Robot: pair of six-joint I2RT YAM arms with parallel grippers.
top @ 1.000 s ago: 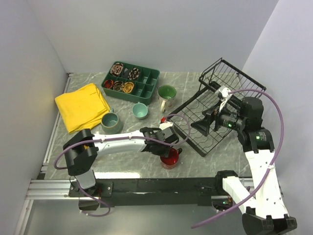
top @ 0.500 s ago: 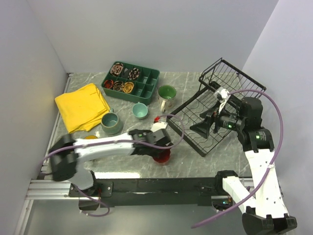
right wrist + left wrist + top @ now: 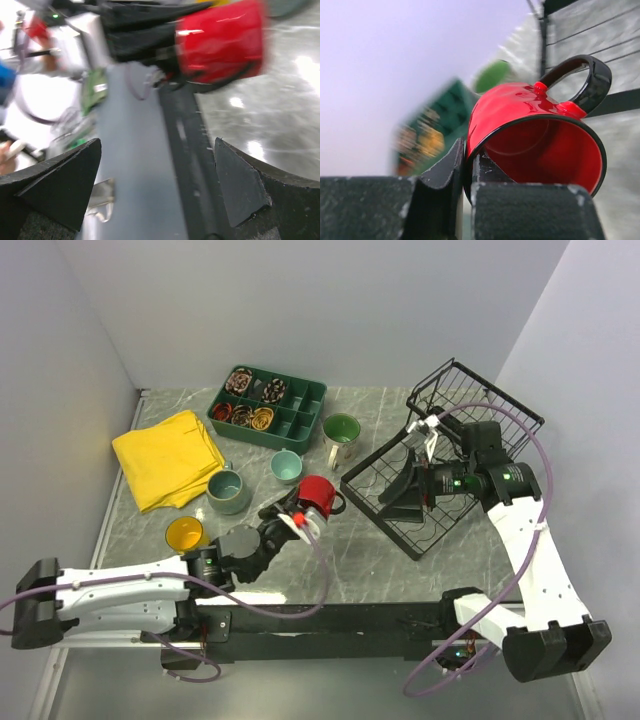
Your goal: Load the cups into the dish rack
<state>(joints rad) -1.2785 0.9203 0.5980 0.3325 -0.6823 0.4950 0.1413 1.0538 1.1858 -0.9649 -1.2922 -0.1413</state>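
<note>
Left wrist view: my left tool (image 3: 468, 167) pinches red mug (image 3: 535, 135) rim, just left of dish rack (image 3: 372, 478); right tool (image 3: 156, 185) spread.

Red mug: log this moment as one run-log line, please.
left pincer: shut on red mug rim, mug tipped sideways | right pincer: open, above dish rack | dish rack: nothing loaded

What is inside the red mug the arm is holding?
Nothing visible: the red mug shows a bare, glossy red inside. The left gripper, clamped on the rim, hides the lowest part.
</note>
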